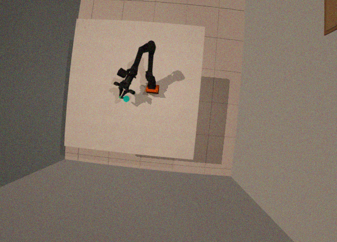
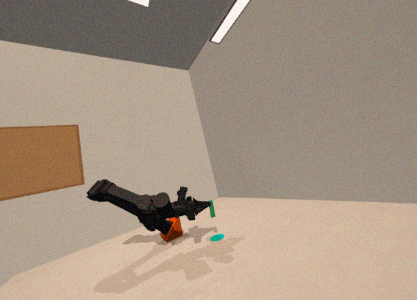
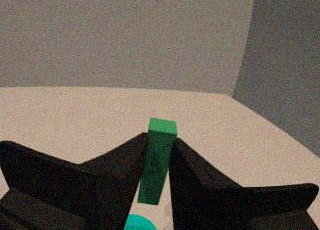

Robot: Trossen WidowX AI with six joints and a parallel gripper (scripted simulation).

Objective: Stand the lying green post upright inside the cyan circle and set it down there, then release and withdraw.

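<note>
Your green post hangs above the worktop, nearly upright with a slight tilt, its upper end clamped in the gripper. Below it you have the cyan circle, uncovered. Farther back, your arm rises from an orange base.

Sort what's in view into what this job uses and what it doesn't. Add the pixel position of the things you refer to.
Part of the job:
- green post [image 1: 119,97] [image 2: 212,209] [image 3: 158,157], held off the table
- cyan circle [image 1: 126,99] [image 2: 217,237] [image 3: 137,223], its target
- gripper [image 1: 121,96] [image 2: 210,203] [image 3: 160,141], shut on the post

Not part of it:
- brown wall panel [image 1: 330,12] [image 2: 40,160]
- ceiling light [image 2: 234,15]
</note>
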